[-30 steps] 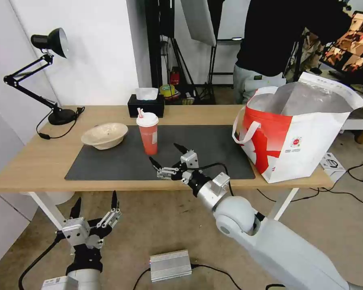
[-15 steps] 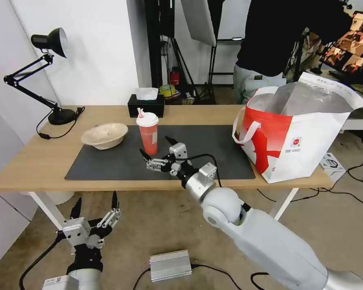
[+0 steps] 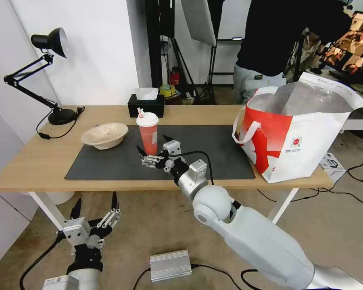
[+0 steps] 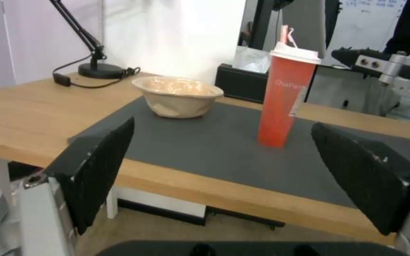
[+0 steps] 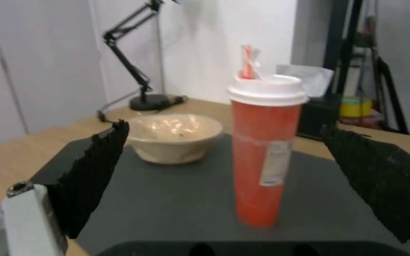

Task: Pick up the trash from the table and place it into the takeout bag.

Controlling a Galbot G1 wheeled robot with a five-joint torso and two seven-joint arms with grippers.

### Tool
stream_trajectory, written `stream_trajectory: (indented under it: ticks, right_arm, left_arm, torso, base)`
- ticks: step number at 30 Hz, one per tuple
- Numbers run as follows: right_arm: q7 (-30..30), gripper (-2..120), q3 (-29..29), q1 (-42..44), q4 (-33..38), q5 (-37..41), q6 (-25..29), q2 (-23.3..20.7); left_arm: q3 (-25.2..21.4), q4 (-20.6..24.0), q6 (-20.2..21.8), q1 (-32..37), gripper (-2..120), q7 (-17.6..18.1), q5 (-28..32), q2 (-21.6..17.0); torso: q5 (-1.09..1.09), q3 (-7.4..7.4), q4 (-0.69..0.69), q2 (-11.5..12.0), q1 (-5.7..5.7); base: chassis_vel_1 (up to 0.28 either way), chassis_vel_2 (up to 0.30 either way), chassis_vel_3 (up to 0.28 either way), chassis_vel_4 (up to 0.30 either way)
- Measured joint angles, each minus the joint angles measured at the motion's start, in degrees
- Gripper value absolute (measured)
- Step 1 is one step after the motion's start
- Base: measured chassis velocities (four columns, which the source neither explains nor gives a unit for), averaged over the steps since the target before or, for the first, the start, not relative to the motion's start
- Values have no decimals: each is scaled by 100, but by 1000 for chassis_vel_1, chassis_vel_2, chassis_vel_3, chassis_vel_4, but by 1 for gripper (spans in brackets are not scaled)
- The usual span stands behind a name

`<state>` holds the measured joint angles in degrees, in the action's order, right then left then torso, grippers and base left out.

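A red drink cup (image 3: 149,134) (image 4: 284,99) (image 5: 264,149) with white lid and straw stands upright on the dark grey mat (image 3: 213,145). My right gripper (image 3: 152,146) (image 5: 243,185) is open just in front of the cup, a finger to each side, not touching it. A beige paper-pulp bowl (image 3: 105,135) (image 4: 176,96) (image 5: 174,137) rests at the mat's left end. The white and red takeout bag (image 3: 298,129) stands open at the table's right end. My left gripper (image 3: 95,204) (image 4: 224,177) is held open in front of the table's (image 3: 36,161) front edge, above the height of the table top.
A black tissue box (image 3: 146,104) sits at the table's back edge behind the cup. A black desk lamp (image 3: 48,72) stands at the back left with its cable on the wood. A person stands behind the bag. A metal box (image 3: 170,264) lies on the floor.
My right arm has reached left and forward across the mat, bringing its open gripper up to the red cup. The left arm, cup, bowl and bag have stayed put.
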<state>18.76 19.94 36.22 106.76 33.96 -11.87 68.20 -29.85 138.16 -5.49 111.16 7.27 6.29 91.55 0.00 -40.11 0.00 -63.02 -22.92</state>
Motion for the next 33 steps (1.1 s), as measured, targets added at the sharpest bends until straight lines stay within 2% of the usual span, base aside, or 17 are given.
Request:
stream_trajectory:
  ticks: [17, 33]
  right_arm:
    - [401, 100, 83, -341, -370, 94, -317, 271]
    - [604, 100, 248, -793, -668, 430, -830, 442]
  left_arm:
    - [-13, -59, 1, -18, 100, -1, 0, 1]
    - [2, -101, 14, -63, 100, -1, 0, 1]
  torso:
    - [0, 0, 0, 0, 1]
    - [0, 1, 0, 0, 1]
  base:
    - [0, 0, 0, 0]
    - [0, 0, 0, 0]
